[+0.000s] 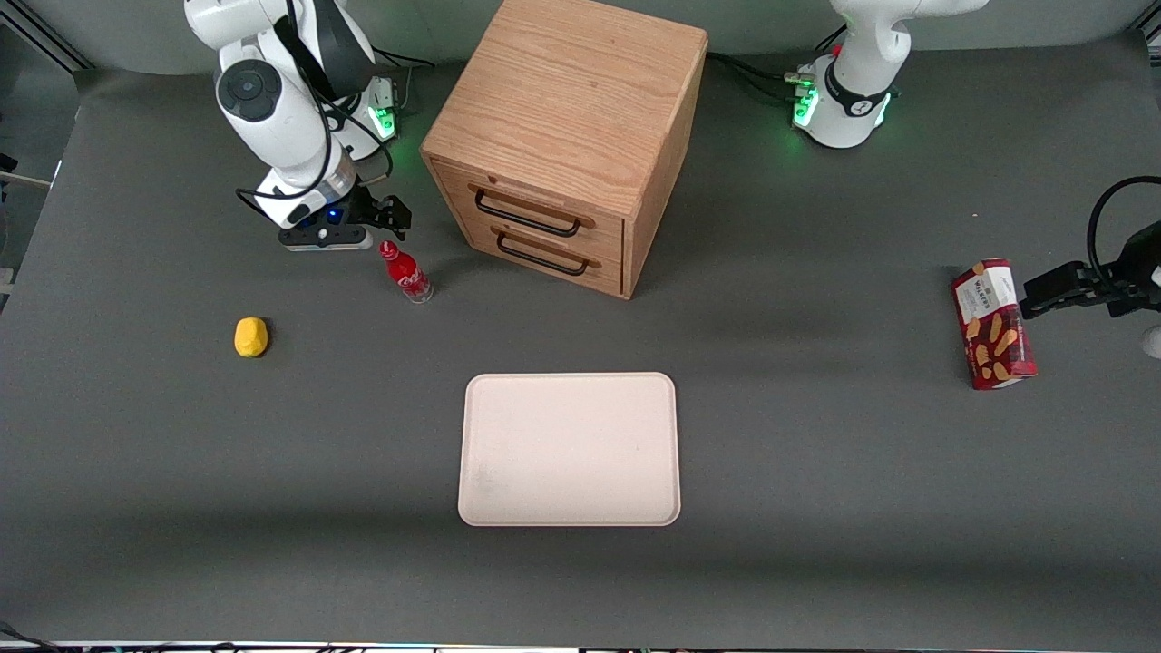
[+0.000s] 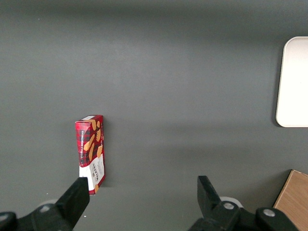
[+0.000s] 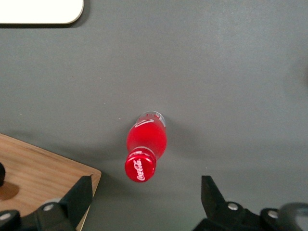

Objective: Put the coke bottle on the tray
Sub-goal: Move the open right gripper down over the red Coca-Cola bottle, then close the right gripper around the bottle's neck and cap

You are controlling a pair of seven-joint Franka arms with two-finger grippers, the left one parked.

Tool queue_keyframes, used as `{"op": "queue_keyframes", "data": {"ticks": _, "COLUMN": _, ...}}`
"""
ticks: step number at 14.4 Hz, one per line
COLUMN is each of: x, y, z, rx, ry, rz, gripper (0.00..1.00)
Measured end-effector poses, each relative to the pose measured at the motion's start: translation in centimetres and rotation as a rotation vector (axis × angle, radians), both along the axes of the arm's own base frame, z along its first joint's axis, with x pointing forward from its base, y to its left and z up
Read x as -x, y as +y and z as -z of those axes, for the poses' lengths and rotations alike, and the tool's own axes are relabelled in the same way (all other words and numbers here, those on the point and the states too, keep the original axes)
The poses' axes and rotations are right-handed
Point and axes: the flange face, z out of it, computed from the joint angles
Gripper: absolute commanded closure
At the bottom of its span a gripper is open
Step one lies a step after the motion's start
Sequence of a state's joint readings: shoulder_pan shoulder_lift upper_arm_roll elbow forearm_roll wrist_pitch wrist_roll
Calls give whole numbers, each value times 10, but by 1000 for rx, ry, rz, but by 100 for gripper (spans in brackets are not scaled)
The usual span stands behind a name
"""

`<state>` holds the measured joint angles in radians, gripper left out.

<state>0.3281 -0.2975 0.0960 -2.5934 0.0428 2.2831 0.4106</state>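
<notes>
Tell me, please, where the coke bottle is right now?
The coke bottle stands on the table toward the working arm's end, beside the wooden drawer cabinet, under the gripper.

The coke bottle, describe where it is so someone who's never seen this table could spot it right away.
Find the wooden drawer cabinet; toward the working arm's end stands the coke bottle, just nearer the camera than the open gripper. It is small and red with a red cap, unlike the yellow lump and the red snack box.

Wooden drawer cabinet (image 1: 567, 136), yellow lump (image 1: 251, 337), red snack box (image 1: 993, 324).
</notes>
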Motion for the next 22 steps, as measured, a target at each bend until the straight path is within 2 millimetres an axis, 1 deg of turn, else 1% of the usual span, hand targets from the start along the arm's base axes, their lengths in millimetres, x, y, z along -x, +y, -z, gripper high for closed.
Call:
{"op": "queue_keyframes", "data": {"ticks": 7, "x": -4, "y": 1, "z": 26, "rx": -8, "ry": -11, "rz": 3, "gripper": 0}}
{"op": "queue_keyframes", "data": {"ticks": 14, "x": -10, "y": 3, "z": 47, "rx": -14, "ry": -16, "rz": 4, "gripper": 0}}
{"op": "queue_keyframes", "data": {"ticks": 18, "x": -10, "y": 3, "z": 50, "rx": -13, "ry": -12, "rz": 4, "gripper": 12}}
{"op": "queue_keyframes", "data": {"ticks": 20, "x": -10, "y": 3, "z": 50, "rx": -13, "ry": -12, "rz": 4, "gripper": 12}}
{"op": "queue_keyframes", "data": {"ticks": 22, "x": -10, "y": 3, "z": 51, "rx": -13, "ry": -11, "rz": 4, "gripper": 18}}
